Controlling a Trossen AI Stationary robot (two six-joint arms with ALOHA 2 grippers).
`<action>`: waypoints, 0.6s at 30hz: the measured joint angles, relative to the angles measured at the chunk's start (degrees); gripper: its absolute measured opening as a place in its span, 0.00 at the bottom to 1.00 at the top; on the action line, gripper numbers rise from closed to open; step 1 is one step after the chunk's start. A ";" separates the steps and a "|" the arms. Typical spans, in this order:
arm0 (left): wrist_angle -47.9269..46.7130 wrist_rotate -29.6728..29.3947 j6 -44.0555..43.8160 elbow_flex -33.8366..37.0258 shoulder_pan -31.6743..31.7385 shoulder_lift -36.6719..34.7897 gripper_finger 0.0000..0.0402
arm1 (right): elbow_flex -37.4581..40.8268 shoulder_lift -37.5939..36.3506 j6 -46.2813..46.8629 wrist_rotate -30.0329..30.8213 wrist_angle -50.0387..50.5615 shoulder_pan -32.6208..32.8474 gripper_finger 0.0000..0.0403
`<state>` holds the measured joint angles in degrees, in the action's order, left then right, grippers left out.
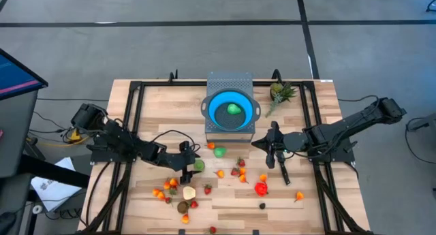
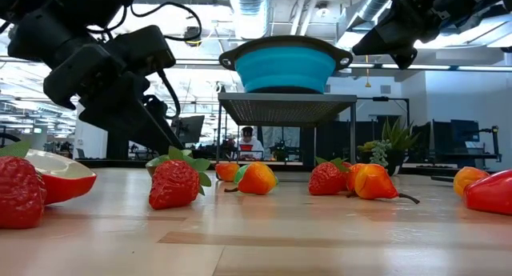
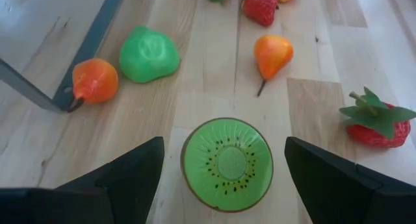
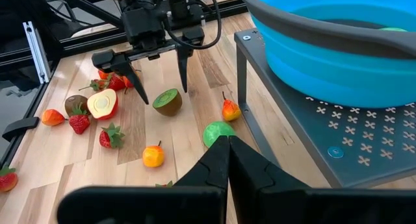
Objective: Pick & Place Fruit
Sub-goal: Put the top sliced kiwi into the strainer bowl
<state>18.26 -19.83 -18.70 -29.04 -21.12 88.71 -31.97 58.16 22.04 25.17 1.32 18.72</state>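
A half kiwi (image 3: 226,163) lies cut face up on the wooden table, in front of the blue bowl (image 1: 231,110) on its grey perforated stand (image 1: 230,131). My left gripper (image 3: 224,141) is open. One finger (image 3: 130,178) stands on each side of the kiwi, with a gap on both sides; in the right wrist view the left gripper (image 4: 162,93) slants down just over the kiwi (image 4: 167,101). One green fruit (image 1: 235,109) lies in the bowl. My right gripper (image 4: 227,146) is shut and holds nothing; it hangs above the table to the right of the stand.
Loose fruit lies around: a green apple (image 3: 148,53), an orange pear (image 3: 94,81), another pear (image 3: 272,54), strawberries (image 3: 376,123), a red pepper (image 1: 261,188) and a cluster at the near left (image 1: 178,194). A spiky potted plant (image 1: 281,92) stands beside the bowl. Black frame rails (image 1: 133,119) line the table's sides.
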 joint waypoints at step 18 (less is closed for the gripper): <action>6.31 0.71 2.16 0.00 0.00 8.09 0.78 | 0.00 -0.01 -0.07 0.20 0.37 0.00 0.00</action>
<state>24.57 -19.11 -16.53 -29.04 -21.12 96.80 -31.97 58.15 21.98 25.37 1.69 18.72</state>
